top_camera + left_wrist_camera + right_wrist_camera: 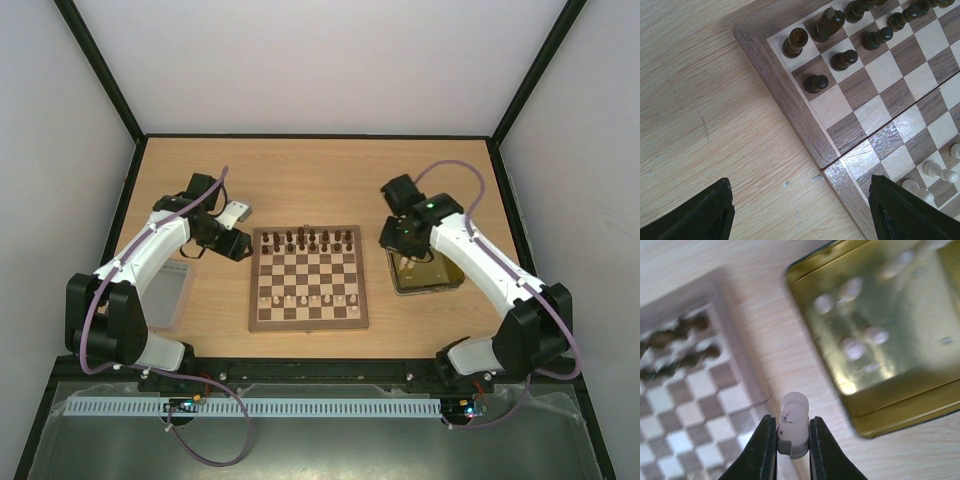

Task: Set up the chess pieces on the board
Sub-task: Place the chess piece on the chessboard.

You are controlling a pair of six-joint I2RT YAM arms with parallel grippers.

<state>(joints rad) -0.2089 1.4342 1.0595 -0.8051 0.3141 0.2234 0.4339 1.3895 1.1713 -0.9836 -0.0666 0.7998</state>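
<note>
At the left edge of the board (308,278), the left gripper (801,186) hangs with its fingers spread wide, holding nothing. Dark brown pieces (816,83) line the board's far rows and cream pieces (937,172) its near side. Just right of the board, the right gripper (792,437) pinches a cream piece (794,412) beside the yellow tray (900,395).

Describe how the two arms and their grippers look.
The left arm and right arm have white links between bulky black joints, with a purple cable looping along each. A green light glows on the right one. The left gripper and right gripper have black, tapering fingers.
</note>
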